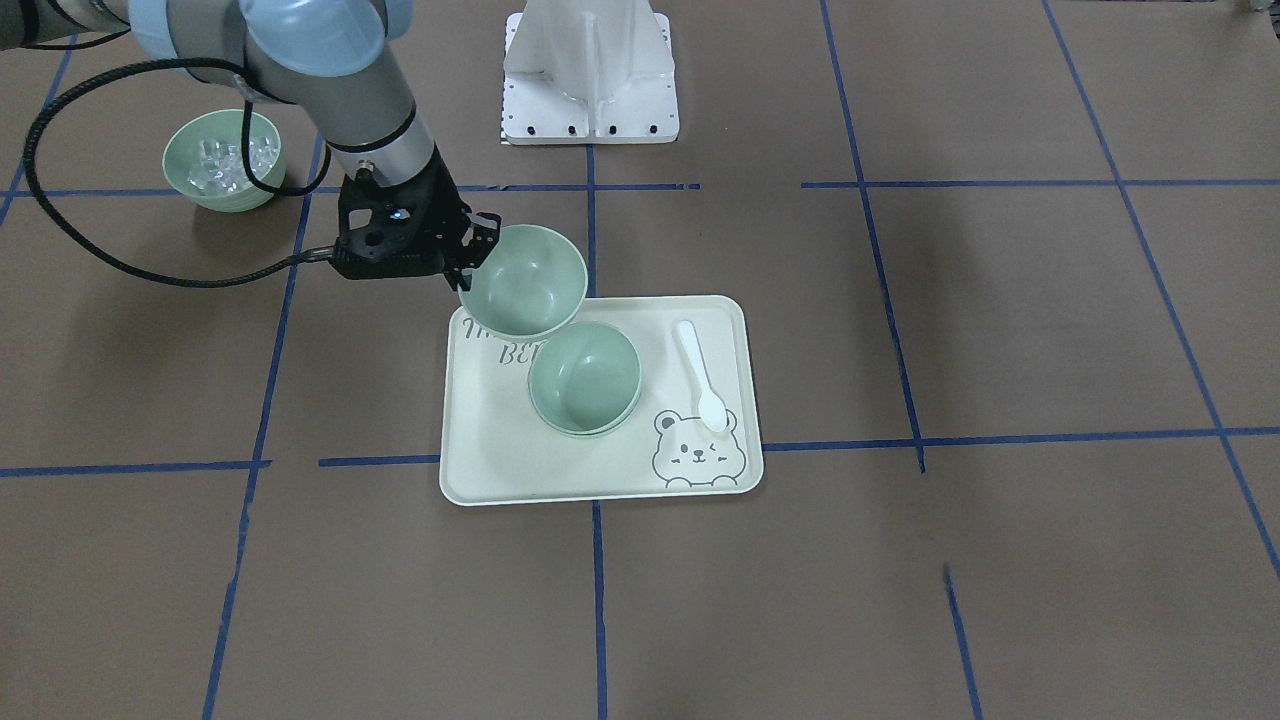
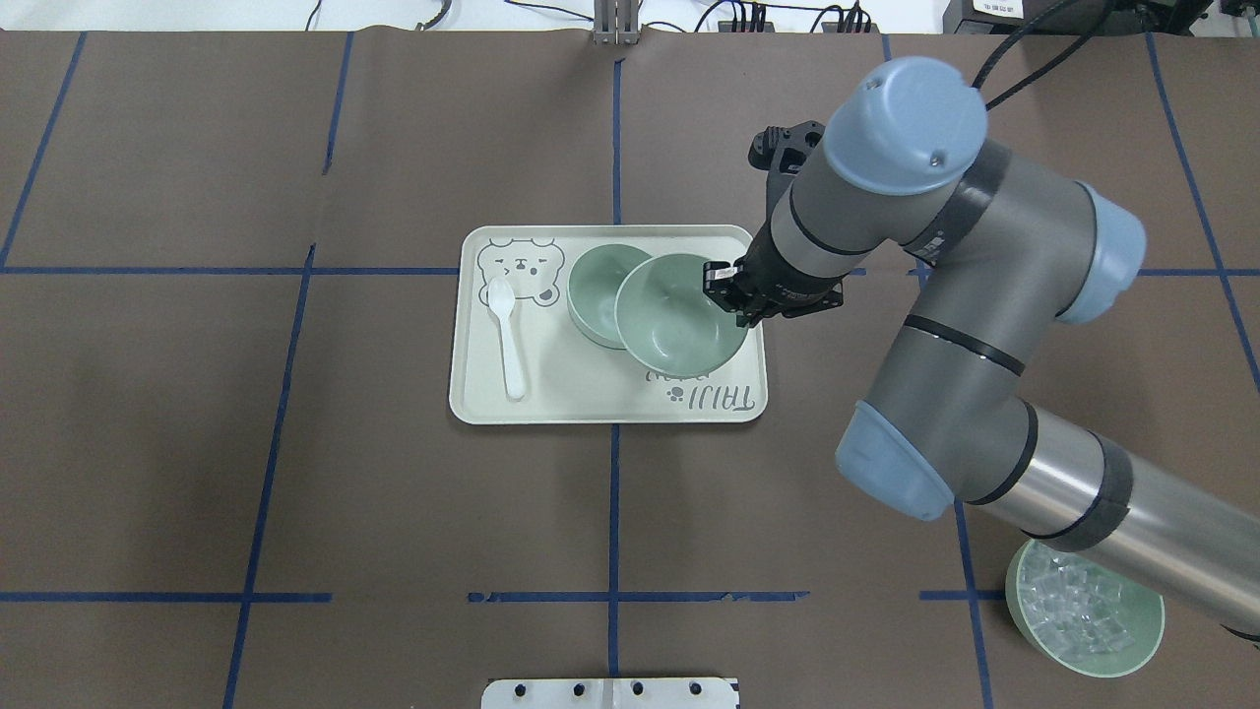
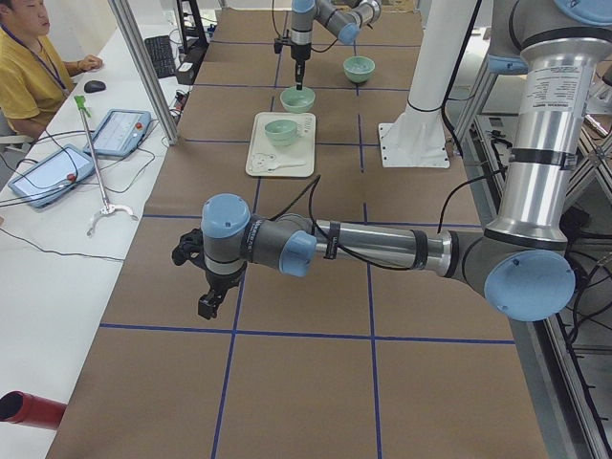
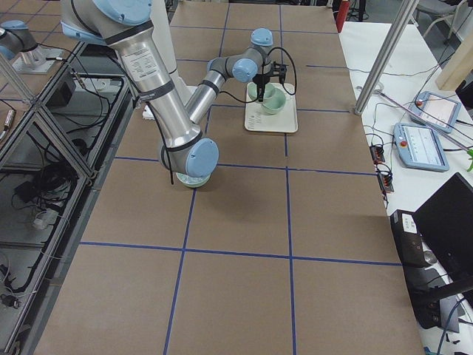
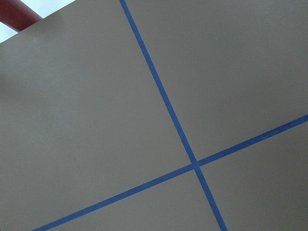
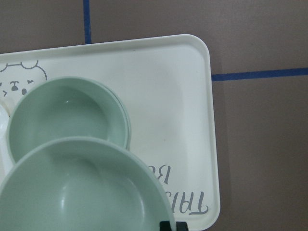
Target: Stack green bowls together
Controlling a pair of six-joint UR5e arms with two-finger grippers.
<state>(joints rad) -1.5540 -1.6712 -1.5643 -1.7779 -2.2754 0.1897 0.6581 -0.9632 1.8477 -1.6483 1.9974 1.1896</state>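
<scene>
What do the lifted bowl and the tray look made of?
The lifted bowl: probably plastic, pale sage green, smooth matte surface with only soft highlights, no glaze glare. The tray: likely plastic or melamine, cream, satin-matte, rounded moulded rim, grey printed graphics.

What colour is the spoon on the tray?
The spoon is plain white; it shows best in the exterior front-facing view.

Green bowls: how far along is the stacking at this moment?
Done: two pale sage-green plastic bowls appear already nested on the cream rectangular tray, judging by a double rim. In hand: the right claw pinches the rim of a third matching bowl, held tilted above the tray, off-centre from the stack. Left: centre it over the stack, lower and release.
</scene>
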